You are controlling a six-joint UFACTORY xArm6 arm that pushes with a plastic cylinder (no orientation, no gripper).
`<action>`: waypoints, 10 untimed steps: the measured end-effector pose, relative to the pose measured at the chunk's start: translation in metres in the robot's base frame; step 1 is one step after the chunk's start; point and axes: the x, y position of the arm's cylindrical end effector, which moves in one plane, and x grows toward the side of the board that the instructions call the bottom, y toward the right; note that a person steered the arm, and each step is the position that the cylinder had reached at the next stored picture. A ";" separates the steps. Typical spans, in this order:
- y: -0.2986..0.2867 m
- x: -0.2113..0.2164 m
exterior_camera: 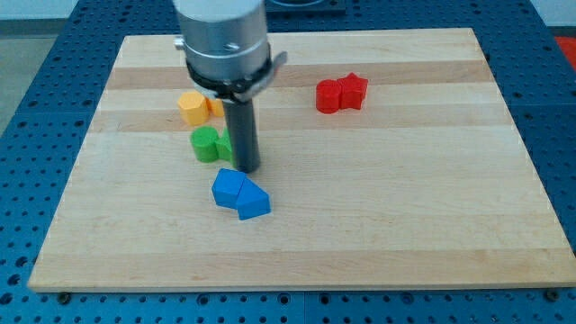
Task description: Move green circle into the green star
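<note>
Showing: a pale wooden surface [378,216] on a blue perforated bench [27,135], seen from the near side.
Arm: grey cylindrical housing [222,40] at far left-centre, dark rod hanging straight down from it.
My tip [247,169]: down on the surface, left of centre, just right of the green pieces and just beyond the blue pair.
Fingers: none on this arm, only the plain rod, so nothing held.
Green circle [205,144]: round green block, left of centre, just left of the rod, with a small gap between them.
Green star [225,148]: only a sliver of green visible between the circle and the rod, mostly hidden behind the rod; shape cannot be made out, and contact with the circle cannot be confirmed.
Blue blocks [240,194]: two angular pieces touching, nearer than the tip, slightly left of centre.
Orange and yellow blocks [198,106]: an orange hexagon-like piece with a yellow piece touching its right side, beyond the green circle, partly under the housing.
Red blocks [341,93]: two touching pieces, far side, right of the arm, well apart from everything else.
</note>
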 end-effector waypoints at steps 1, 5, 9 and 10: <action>-0.011 -0.009; -0.092 0.012; -0.139 -0.051; -0.108 -0.052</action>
